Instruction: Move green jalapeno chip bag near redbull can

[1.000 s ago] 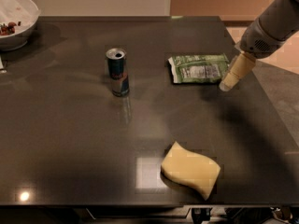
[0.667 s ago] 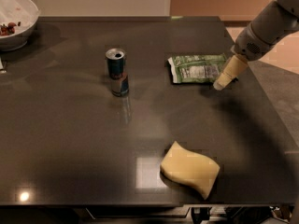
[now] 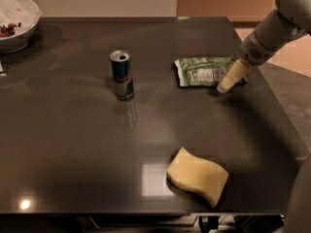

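Observation:
The green jalapeno chip bag (image 3: 201,71) lies flat on the dark table, right of centre, with its white panel facing up. The redbull can (image 3: 122,74) stands upright to the left of the bag, about a bag's length away. My gripper (image 3: 227,82) reaches in from the upper right on a grey arm. Its cream-coloured tip is low at the bag's right front edge, over or touching the bag's corner.
A wavy yellow sponge (image 3: 198,175) lies near the table's front edge. A white bowl (image 3: 20,34) with dark bits stands at the far left corner. The table's right edge (image 3: 281,110) runs close behind the gripper.
The gripper has moved left and slightly down, from just off the bag's right edge onto its right front corner. The bag, can and sponge have not moved.

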Controlling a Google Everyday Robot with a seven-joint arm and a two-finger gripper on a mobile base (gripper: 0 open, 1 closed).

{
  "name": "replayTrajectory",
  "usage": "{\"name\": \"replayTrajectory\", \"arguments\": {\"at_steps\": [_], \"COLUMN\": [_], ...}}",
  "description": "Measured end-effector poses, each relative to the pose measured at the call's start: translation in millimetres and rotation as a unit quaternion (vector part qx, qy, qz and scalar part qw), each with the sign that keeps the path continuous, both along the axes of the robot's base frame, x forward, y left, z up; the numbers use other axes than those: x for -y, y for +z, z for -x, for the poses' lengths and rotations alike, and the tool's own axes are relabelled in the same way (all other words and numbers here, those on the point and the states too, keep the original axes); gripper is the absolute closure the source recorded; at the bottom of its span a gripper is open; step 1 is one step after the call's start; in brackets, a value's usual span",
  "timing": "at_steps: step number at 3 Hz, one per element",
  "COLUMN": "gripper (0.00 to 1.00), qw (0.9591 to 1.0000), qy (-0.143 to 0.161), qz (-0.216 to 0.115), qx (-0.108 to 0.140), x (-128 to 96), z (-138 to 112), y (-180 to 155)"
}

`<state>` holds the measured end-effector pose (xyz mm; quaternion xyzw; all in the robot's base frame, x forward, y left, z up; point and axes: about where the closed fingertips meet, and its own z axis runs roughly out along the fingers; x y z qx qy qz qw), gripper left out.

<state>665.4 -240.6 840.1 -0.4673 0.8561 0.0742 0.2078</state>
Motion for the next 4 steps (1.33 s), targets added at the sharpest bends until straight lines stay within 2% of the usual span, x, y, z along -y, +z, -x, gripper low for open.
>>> {"name": "replayTrajectory", "arguments": {"at_steps": [1,2,3,4], "gripper": [0.16,0.39,0.62,0.87], "qw": [0.9999,0.9997,0.9997,0.9998], "qy": [-0.017,-0.026,-0.026,-0.012], "qz": [0.002,0.001,-0.003,-0.011], "qx": [0.0,-0.001,0.001,0.012], "x": [1,-1,-6,-20], "z": [-6,-9,-6,6], "y": [-6,-9,-6,9]}}
